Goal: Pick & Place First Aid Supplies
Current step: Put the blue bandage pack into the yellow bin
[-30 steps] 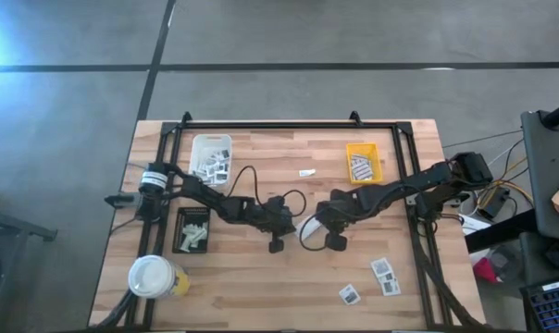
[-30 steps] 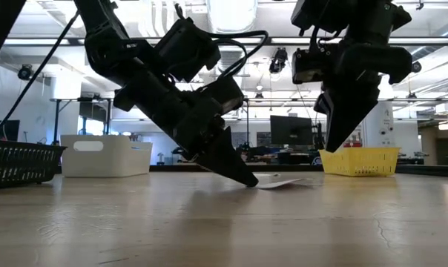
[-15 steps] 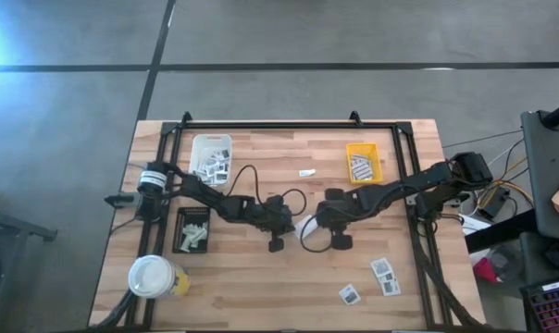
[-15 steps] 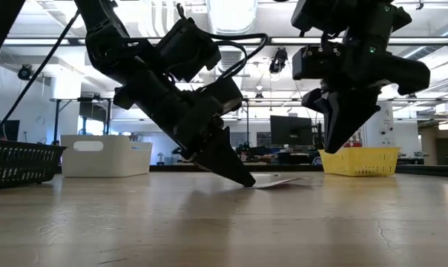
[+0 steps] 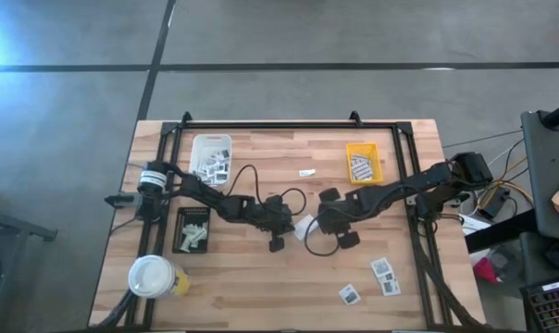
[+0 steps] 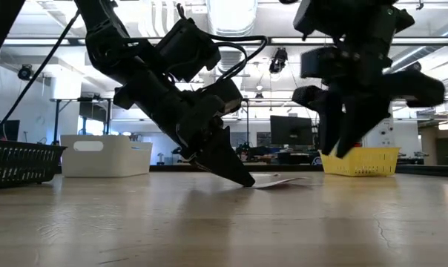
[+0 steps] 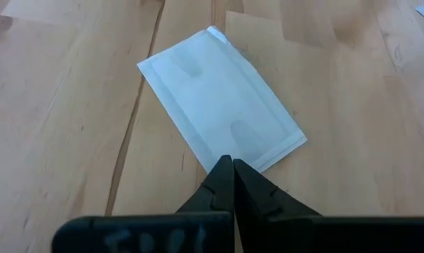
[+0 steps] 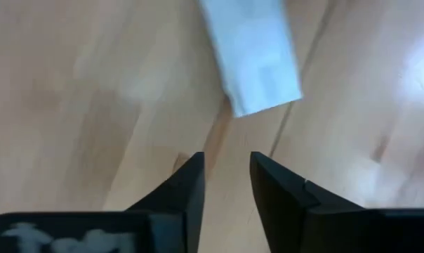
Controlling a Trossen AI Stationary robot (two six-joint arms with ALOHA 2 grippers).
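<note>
A flat white packet (image 7: 219, 105) of the first aid supplies lies on the wooden table at its middle (image 5: 304, 227). My left gripper (image 7: 229, 163) is shut, its tip down at the packet's near short edge; in the low view it slants down to the table (image 6: 246, 181). My right gripper (image 8: 226, 169) is open and hangs above the table (image 6: 343, 144), just to the right of the packet (image 8: 254, 56), touching nothing. My left gripper presses its shut fingertips (image 7: 226, 169) down at the packet's short edge nearest it (image 7: 248, 163). The fingers slant down from the table's left. The packet lies flat on the table; its far end looks slightly raised in the low view (image 6: 287, 180).
A white tray (image 5: 211, 153) with packets stands at the far left, a yellow tray (image 5: 364, 162) at the far right, a black tray (image 5: 192, 229) and a cup (image 5: 153, 276) on the left. Loose packets (image 5: 382, 271) (image 5: 350, 294) lie near right; a small piece (image 5: 306, 172) lies far centre.
My right gripper has rolled about its own axis in place and opened; its fingers were together a second ago and now stand apart. The packet lies where it was.
</note>
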